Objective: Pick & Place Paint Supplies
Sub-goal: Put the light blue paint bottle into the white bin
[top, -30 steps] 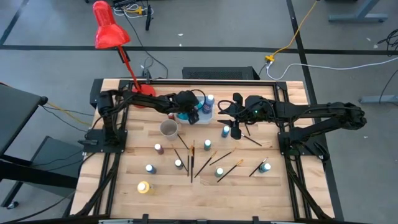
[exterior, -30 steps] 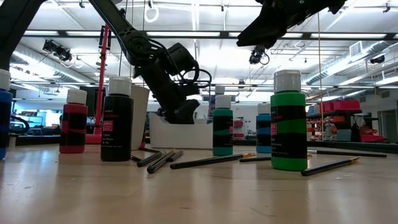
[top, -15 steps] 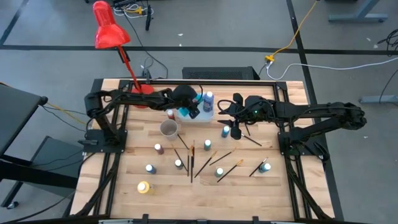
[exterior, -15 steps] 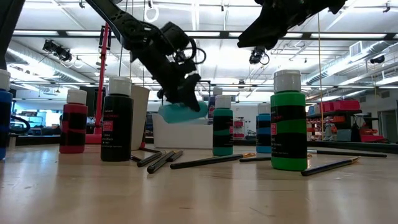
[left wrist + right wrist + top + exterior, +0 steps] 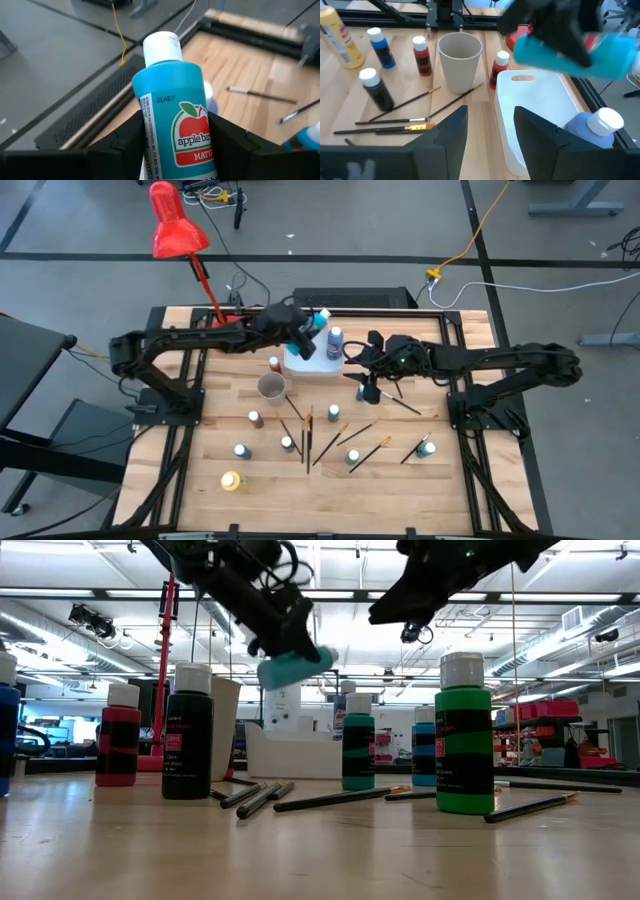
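My left gripper (image 5: 303, 332) is shut on a teal paint bottle (image 5: 312, 323) with a white cap, high above the white tray (image 5: 305, 364); it also shows in the low view (image 5: 295, 667). A blue bottle (image 5: 335, 340) stands in the tray. My right gripper (image 5: 366, 388) is open and empty, hanging above the table just right of the tray. Other small bottles stand on their bases, among them a yellow one (image 5: 231, 481) and a green one (image 5: 464, 735). Several paintbrushes (image 5: 310, 435) lie flat on the table. My left gripper pinches the teal bottle's lower body (image 5: 150, 135) between its two fingers (image 5: 125, 145), one on each side of the label. The cap end (image 5: 161, 47) sticks out past the fingertips. The bottle is lifted clear above the tray, tilted well off upright.
A beige cup (image 5: 270, 387) stands left of the tray, with a red-brown bottle (image 5: 274, 364) beside it. A red desk lamp (image 5: 175, 230) rises from the far left corner. Bare wood lies along the near edge and the right side.
My left gripper has risen out of the tray and gone toward the table's far edge, carrying the teal bottle from down in the tray to well above it. My right gripper has shifted a little toward the tray.
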Motion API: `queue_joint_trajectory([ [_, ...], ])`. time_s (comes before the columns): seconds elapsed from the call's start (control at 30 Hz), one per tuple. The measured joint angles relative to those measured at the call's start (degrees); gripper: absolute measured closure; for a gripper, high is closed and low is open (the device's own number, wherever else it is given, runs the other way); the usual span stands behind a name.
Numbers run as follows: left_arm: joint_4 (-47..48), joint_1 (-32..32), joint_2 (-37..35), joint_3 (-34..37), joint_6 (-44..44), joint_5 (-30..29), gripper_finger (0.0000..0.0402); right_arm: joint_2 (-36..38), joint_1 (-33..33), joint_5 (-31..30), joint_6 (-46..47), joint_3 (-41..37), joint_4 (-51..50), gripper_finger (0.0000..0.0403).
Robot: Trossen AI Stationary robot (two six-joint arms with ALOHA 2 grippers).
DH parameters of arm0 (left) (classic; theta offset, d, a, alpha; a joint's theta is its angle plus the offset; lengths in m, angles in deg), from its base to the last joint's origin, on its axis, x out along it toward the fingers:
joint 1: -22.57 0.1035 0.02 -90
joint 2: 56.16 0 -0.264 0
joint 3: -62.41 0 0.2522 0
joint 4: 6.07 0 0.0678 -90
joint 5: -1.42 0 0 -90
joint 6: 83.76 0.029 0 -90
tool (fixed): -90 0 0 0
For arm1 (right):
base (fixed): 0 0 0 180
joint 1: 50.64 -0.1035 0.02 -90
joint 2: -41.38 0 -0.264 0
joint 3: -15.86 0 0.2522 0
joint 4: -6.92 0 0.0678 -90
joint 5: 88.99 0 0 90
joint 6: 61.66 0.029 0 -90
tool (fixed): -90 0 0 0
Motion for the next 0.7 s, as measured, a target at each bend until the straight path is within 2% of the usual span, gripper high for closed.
queue_joint_trajectory([
  [0.27,0.1,-3.9,-6.8,0.0,4.2,0.5,0.0211,-3.5,2.1,-1.4,-0.1,0.0,7.0,0.0236],
  [0.43,-0.3,-7.8,-7.9,-0.1,6.2,1.6,0.0208,-3.6,2.6,-14.6,-1.6,0.0,11.8,0.0236],
  [0.5,-0.3,-9.2,-7.9,-0.1,6.3,1.5,0.0206,-3.6,2.6,-17.0,-2.5,0.0,12.0,0.0236],
  [0.63,-0.3,-11.7,-7.9,-0.1,6.2,1.3,0.0209,-3.6,2.5,-17.1,-4.0,0.0,12.1,0.0236],
  [0.7,-0.3,-12.9,-7.9,-0.1,6.2,1.3,0.0210,-3.1,2.5,-15.1,-4.9,0.0,11.7,0.0236],
])
